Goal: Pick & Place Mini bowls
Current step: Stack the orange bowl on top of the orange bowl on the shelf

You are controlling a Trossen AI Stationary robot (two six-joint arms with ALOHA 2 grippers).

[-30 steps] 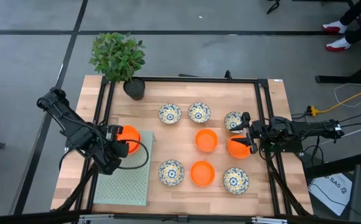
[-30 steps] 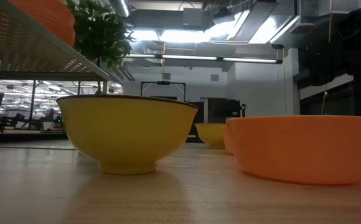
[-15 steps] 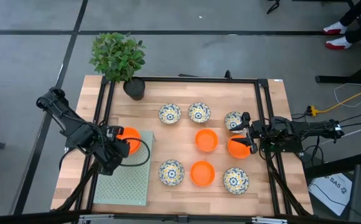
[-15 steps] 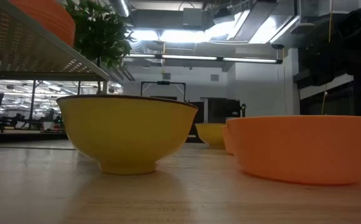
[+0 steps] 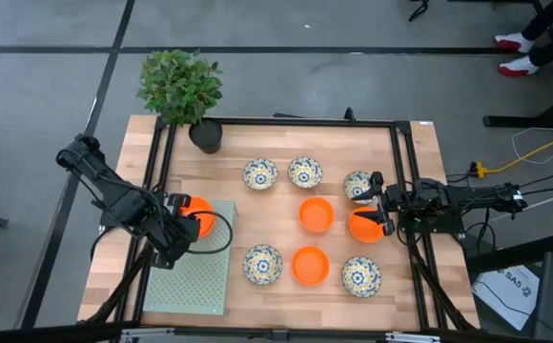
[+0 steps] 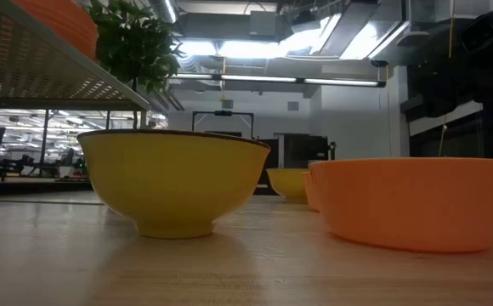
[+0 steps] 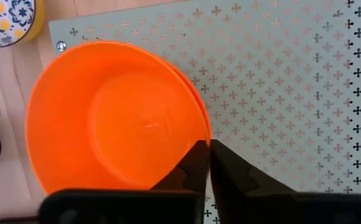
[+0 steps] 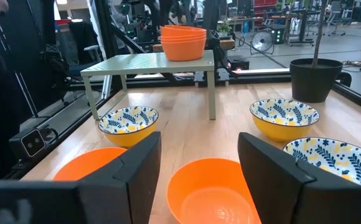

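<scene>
**Orange bowls stacked on the perforated stand, left fingers closed on the rim**

While the stacked orange bowls (image 5: 198,215) are sitting on the pale green perforated stand (image 5: 193,276) near its corner, the left gripper (image 7: 206,163) is right at their rim with its two dark fingers closed on the thin edge of the top bowl; in the left wrist view the fingertips are overlapping the edge of the top bowl. Out on the wooden table (image 5: 257,162), three more orange bowls are lying loose: one in the middle (image 5: 317,214), one nearer the front (image 5: 309,265), and one on the right (image 5: 364,225). Five floral bowls are surrounding them, three in a back row (image 5: 260,174) (image 5: 304,172) (image 5: 357,185) and two in the front row (image 5: 262,264) (image 5: 360,275). The right gripper (image 8: 199,168) is waiting over the right-hand orange bowl, its wide fingers spread apart and gripping nothing, looking toward the stand. A black pot (image 5: 205,135) with a green plant (image 5: 180,86) is standing at the back left corner of the table.
</scene>
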